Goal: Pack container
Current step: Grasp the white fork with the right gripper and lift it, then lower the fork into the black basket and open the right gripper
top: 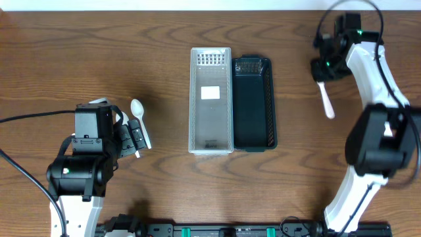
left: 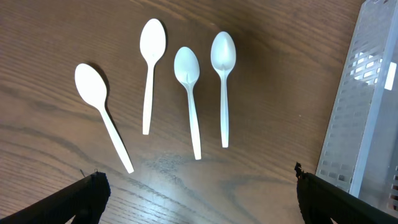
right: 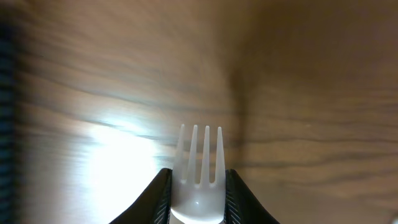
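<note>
R gripper (right: 198, 190) clenched on a white plastic fork (right: 199, 149), tines poking out betw. its fingers, over the wood table (top: 79, 52) at far right, well apart from the bins. L gripper (left: 199, 186) released, jaws spread wide, hovering over 4 white spoons (left: 186, 68) that lie side by side on the table w/ handles toward the gripper, left of the clear bin (top: 210, 100). Black bin (top: 254, 102) sits right up against the clear bin's right side, mid-table.

Left arm (top: 79, 172) and right arm (top: 370, 66) wear white shells, black joints; black cables (top: 33, 116); green lights (top: 358, 31).
</note>
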`<state>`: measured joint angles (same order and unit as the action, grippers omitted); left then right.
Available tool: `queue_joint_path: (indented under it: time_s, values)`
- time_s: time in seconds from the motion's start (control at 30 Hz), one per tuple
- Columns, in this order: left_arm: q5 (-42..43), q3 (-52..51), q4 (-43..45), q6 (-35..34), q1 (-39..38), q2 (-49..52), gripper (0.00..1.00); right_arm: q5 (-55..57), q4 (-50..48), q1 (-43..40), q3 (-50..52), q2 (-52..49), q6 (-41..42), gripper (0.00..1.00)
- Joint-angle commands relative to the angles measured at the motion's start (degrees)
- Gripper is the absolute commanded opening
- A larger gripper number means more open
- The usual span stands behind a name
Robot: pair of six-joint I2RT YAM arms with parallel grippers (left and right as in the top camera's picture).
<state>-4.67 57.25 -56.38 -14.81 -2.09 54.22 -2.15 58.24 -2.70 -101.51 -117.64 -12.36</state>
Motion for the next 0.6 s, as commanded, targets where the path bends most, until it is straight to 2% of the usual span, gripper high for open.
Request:
queue_joint_path:
  time_s: [0.0,0.13,0.27,0.4,0.57]
  values:
    - [0.0,0.8,0.0,-0.1,-0.1,0.0,0.98,-0.6,0.4,4.7,-0.5,9.6,11.8,0.06]
    - [0.0,0.8,0.0,-0.1,-0.1,0.0,0.98,-0.6,1.2,11.5,-0.5,15.0,21.7,0.01]
    - [0.0,0.8,0.0,-0.1,-0.1,0.0,0.98,2.2,2.6,17.6,-0.5,15.8,30.2,0.01]
    - [0.0,0.8,-0.2,-0.1,-0.1,0.0,0.98,4.8,4.0,22.8,0.1,13.7,38.3,0.01]
    - [0.0,0.8,-0.2,-0.1,-0.1,0.0,0.98,5.4,4.5,26.5,0.1,8.5,41.9,0.01]
